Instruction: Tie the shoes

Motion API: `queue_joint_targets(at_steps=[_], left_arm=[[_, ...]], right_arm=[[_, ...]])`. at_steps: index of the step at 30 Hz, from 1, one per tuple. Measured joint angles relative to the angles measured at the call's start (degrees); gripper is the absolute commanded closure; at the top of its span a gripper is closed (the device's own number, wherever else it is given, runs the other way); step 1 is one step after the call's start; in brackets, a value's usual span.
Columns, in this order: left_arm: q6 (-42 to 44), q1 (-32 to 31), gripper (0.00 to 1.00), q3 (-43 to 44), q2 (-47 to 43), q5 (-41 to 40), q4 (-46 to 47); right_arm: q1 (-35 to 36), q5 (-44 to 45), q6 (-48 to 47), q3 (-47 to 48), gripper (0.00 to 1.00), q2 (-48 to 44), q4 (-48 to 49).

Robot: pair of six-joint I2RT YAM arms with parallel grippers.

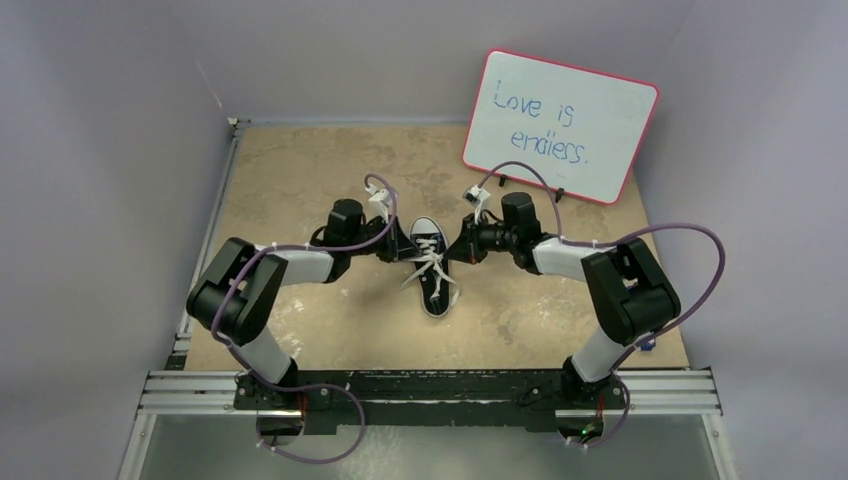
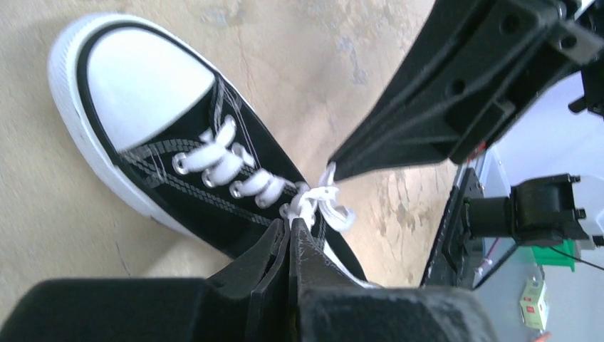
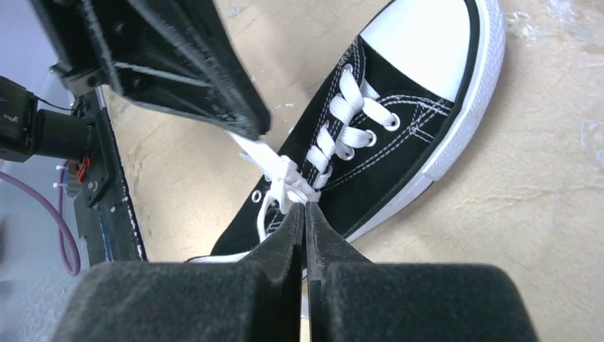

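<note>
A small black sneaker [image 1: 434,275] with a white toe cap lies mid-table, toe pointing away from the arm bases. It also shows in the left wrist view [image 2: 206,192] and the right wrist view [image 3: 384,157]. Its white laces [image 1: 428,266] meet in a knot over the tongue [image 2: 317,199] [image 3: 288,184]. My left gripper [image 1: 406,248] [image 2: 291,224] is at the shoe's left side, shut on a lace strand beside the knot. My right gripper [image 1: 457,250] [image 3: 305,208] is at the shoe's right side, shut on a lace strand at the knot. Each gripper's tip shows in the other's wrist view, with lace at it.
A whiteboard [image 1: 560,125] with a red rim and blue writing leans at the back right. Grey walls stand to the left, right and back. The arms' base rail [image 1: 430,390] runs along the near edge of the tan tabletop [image 1: 300,180].
</note>
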Motion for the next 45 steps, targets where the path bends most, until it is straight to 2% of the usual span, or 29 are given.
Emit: queue_joint_targets(at_steps=[6, 13, 27, 38, 39, 40, 41, 43, 45], left_arm=[[-0.22, 0.00, 1.00, -5.95, -6.23, -0.61, -0.83], [-0.63, 0.00, 1.00, -8.61, -7.10, -3.48, -2.56], [-2.71, -0.02, 1.00, -9.07, -7.13, -9.53, -6.82], [-3.74, 0.00, 1.00, -12.57, -7.13, -12.39, -8.41], [-3.78, 0.00, 1.00, -12.63, -7.13, -12.28, -8.07], [-4.02, 0.00, 1.00, -12.76, -7.13, -12.02, -7.26], [-4.31, -0.02, 1.00, -12.83, -7.13, -11.78, -6.45], [-4.76, -0.02, 1.00, -12.83, -7.13, -11.30, -5.49], [-5.14, 0.00, 1.00, -12.81, -7.13, -10.62, -4.96]], right_arm=[[0.02, 4.81, -1.29, 0.42, 1.00, -2.47, -6.38], [0.07, 9.22, -1.53, 0.63, 1.00, -2.47, -10.14], [-0.52, 15.37, -0.61, 1.68, 1.00, -2.47, -10.62], [-6.47, 19.21, 1.33, -1.75, 1.00, -2.47, -7.56], [-6.67, 18.49, 1.36, -1.92, 0.93, -2.47, -7.17], [-6.78, 17.53, 1.31, -2.03, 0.79, -2.47, -6.49], [-6.84, 16.15, 1.36, -2.08, 0.71, -2.47, -5.49], [-6.69, 13.49, 2.05, -2.08, 0.68, -2.56, -3.74], [-5.95, 10.69, 2.47, -1.64, 0.59, -2.91, -3.87]])
